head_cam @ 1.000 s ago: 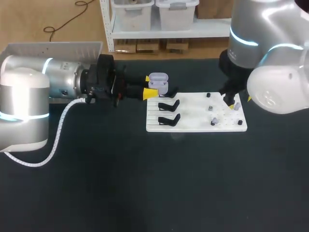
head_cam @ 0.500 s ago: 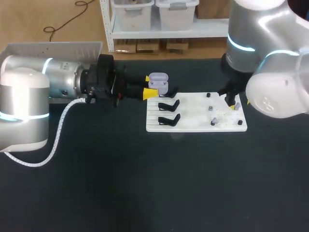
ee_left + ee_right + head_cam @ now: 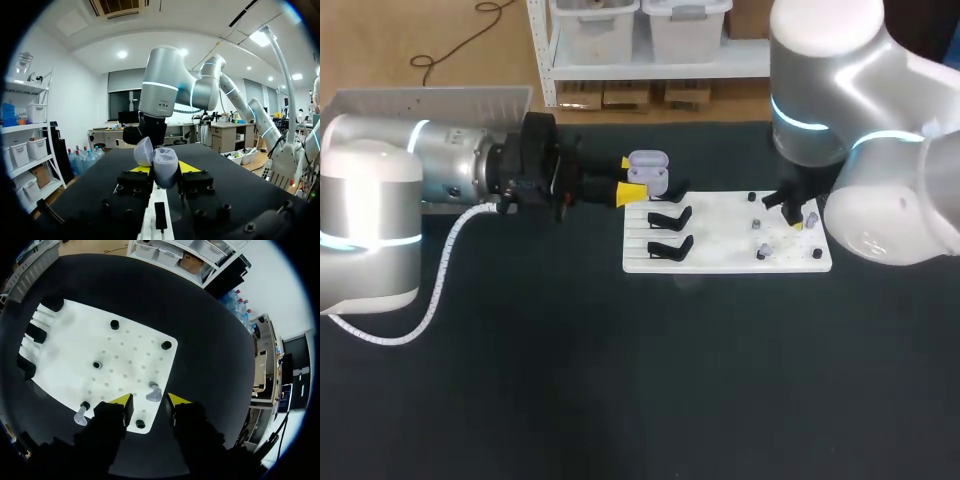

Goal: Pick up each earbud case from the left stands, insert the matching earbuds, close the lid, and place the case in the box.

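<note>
Dark table (image 3: 620, 380) bearing a white board (image 3: 720, 255): the left claw (image 3: 629, 178) grasps the open-lidded earbud case (image 3: 648, 168) at the board's far left corner, while the right claw (image 3: 150, 400), partly open, straddles an earbud (image 3: 154, 392) near the board's right edge.

Robotics lab workbench, seen through my own cameras. I am a pair of large silver-grey machine arms with glowing pale-blue rings at the joints. My left arm (image 3: 430, 180) comes in from one side, trailing a white ribbed cable hose (image 3: 445, 270), and my right arm (image 3: 840, 100) comes in from the other. Both work over a wide table (image 3: 620, 400) with a plain matte black top. On it lies a flat white fixture board (image 3: 720, 255) dotted with rows of small holes. It carries black stands (image 3: 670, 218) on one half and short black pegs (image 3: 817, 254) on the other, a purpose-made jig.
</note>
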